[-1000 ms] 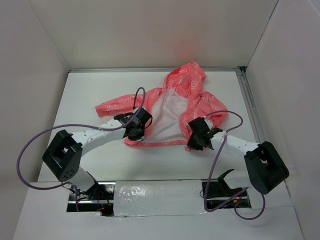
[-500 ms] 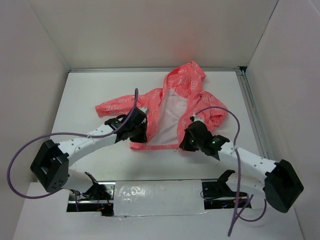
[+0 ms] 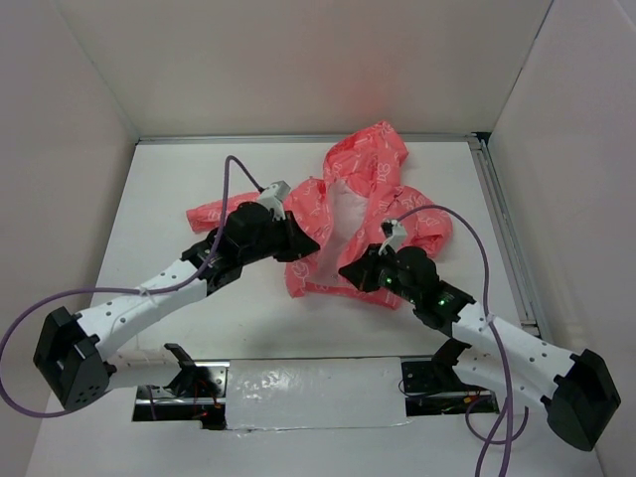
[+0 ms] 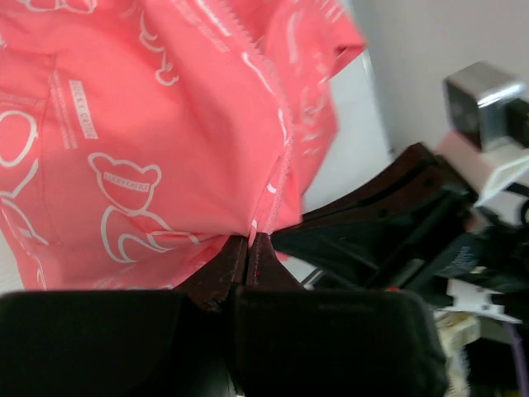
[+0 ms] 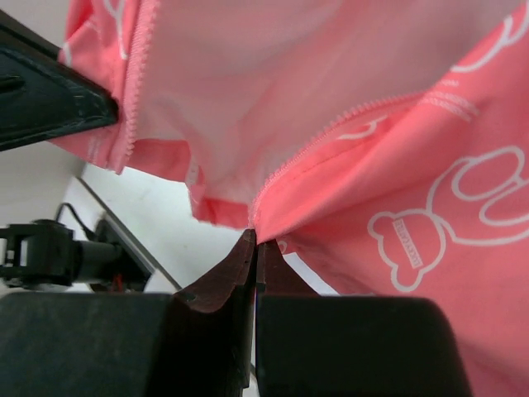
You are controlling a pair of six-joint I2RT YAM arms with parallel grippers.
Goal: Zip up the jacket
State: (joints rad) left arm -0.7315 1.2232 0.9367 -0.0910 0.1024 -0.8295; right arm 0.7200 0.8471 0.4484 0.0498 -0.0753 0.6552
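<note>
The coral-pink hooded jacket (image 3: 363,189) with white bear print lies unzipped at the back middle of the table, its white lining (image 3: 343,224) showing. My left gripper (image 3: 301,245) is shut on the bottom of the jacket's left front edge, by the zipper teeth (image 4: 277,157). My right gripper (image 3: 350,271) is shut on the bottom of the right front edge (image 5: 331,132). Both hems are lifted and drawn toward each other. The two grippers are close; the right gripper shows in the left wrist view (image 4: 372,223). The chest logo is hidden.
White walls enclose the table (image 3: 179,199) on the left, back and right. A metal rail (image 3: 502,229) runs along the right side. Purple cables (image 3: 452,224) loop above both arms. A taped strip (image 3: 313,393) lies at the near edge between the arm bases.
Both arms have stretched forward and inward. The two held bottom corners have come closer together and the jacket's lower part has bunched up and lifted.
</note>
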